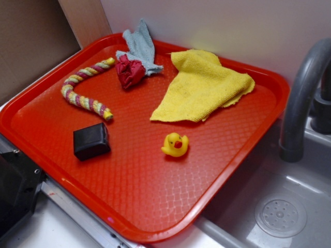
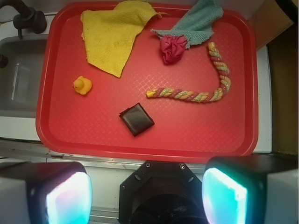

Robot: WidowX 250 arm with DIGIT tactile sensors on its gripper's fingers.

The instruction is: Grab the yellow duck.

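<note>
The tiny yellow duck (image 1: 175, 144) with an orange-red beak stands on the red tray (image 1: 155, 196), just below the yellow cloth. In the wrist view the duck (image 2: 82, 85) sits at the tray's left side, far from my gripper (image 2: 147, 193). The gripper hangs high above the tray's near edge, open and empty, with its two glowing pads (image 2: 70, 198) wide apart. The gripper is out of the exterior view.
On the tray are a black box (image 1: 91, 140), a striped rope (image 1: 85, 88), a crumpled red cloth (image 1: 129, 71), a grey-blue cloth (image 1: 139, 46) and a large yellow cloth (image 1: 204, 85). A grey sink with a faucet (image 1: 302, 98) lies to the right.
</note>
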